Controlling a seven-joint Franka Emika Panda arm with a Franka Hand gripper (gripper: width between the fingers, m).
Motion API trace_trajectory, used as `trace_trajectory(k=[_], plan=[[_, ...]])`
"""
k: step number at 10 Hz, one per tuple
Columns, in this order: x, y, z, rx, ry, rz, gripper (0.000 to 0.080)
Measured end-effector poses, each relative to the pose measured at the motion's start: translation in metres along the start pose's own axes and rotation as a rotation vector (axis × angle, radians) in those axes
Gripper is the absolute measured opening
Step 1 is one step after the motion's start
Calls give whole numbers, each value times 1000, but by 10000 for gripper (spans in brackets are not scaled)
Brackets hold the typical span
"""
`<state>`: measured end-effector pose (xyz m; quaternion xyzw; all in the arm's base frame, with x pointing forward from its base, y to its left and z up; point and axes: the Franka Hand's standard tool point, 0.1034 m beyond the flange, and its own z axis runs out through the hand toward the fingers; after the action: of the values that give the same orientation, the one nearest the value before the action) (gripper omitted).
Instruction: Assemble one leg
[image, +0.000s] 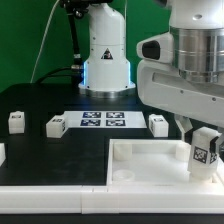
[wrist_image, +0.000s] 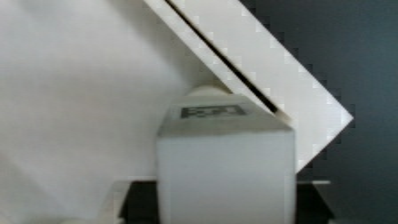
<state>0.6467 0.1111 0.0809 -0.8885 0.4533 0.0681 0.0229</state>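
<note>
Tool (image: 203, 134) is clamped on one leg (image: 206, 156), which hangs straight below it with its long axis vertical and tag facing out. The leg sits at the exterior view's right, over the right near corner of the white tray-like piece (image: 150, 170). Can't tell if it touches the socket yet; judged move is a twist to screw the leg in, then letting go.

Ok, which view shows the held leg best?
The exterior view: the leg shows with its tag, in the gripper at the tray corner. The wrist view gives it close up, cropped below, tray edge behind.
</note>
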Motion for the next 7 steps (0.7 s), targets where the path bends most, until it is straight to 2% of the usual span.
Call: trace_trajectory(k=[3,4,5,6,7], plan=[[0,-1,0,0,-1,143,293],[0,-1,0,0,-1,138,366],[0,-1,0,0,-1,132,505],[-1,-1,0,0,-1,90,505],[-2,-2,0,1,0,17,619]])
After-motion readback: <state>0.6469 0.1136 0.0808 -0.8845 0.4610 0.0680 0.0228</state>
